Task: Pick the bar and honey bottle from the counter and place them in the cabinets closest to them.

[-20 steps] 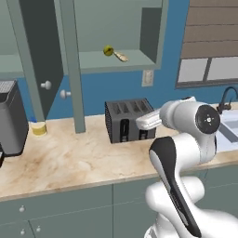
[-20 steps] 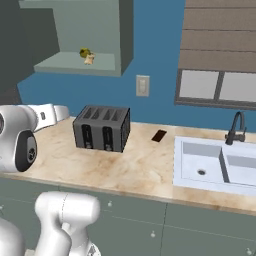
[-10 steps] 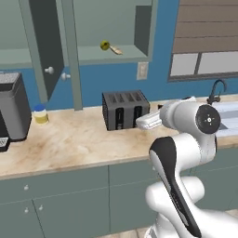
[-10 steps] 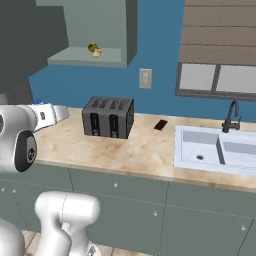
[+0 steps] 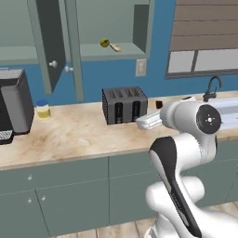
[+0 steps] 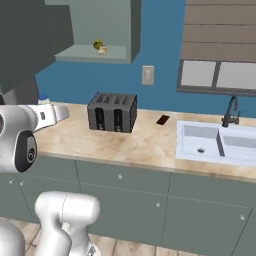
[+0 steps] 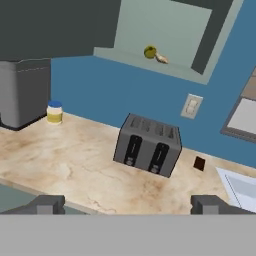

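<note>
You won't find any readable text, label, brand or number on anything in these views.

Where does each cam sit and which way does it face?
Left base view: behind-left of arm, facing toaster and counter; white arm lower right.
Right base view: behind-right, facing counter and sink; arm lower left.
Hand view: on hand, looking along open gripper at toaster.
All share toaster and open cabinet.

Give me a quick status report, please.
Gripper open, empty, above the beige marble counter. Dark brown bar lies on the counter, right of the toaster. Dark toaster ahead.
</note>
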